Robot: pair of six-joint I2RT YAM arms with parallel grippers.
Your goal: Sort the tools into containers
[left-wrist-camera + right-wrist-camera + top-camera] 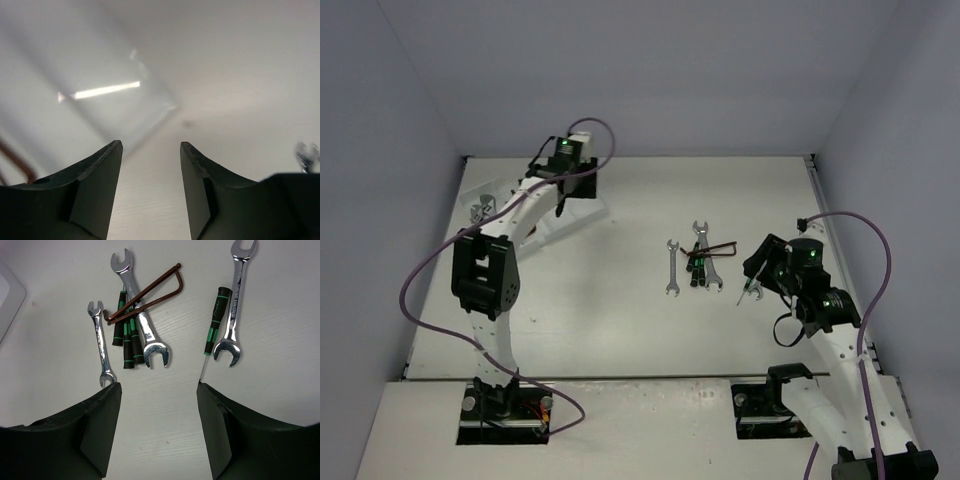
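Right claw (159, 386), left claw (151, 144) both spread, empty. Your risk: slim black green-banded screwdriver (216, 320) lies just beside silver open-end wrench (234, 300) at its 9 o'clock; pinch may snag both.

I see the wrenches (148, 337) as mirror-bright polished metal, and the hex keys (145, 290) as a duller brown metal. The screwdrivers (217, 315) have matt black handles with green bands, and the table (280, 400) looks matt white and finely ribbed.

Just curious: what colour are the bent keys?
The hex keys are reddish brown, clearest from right wrist.
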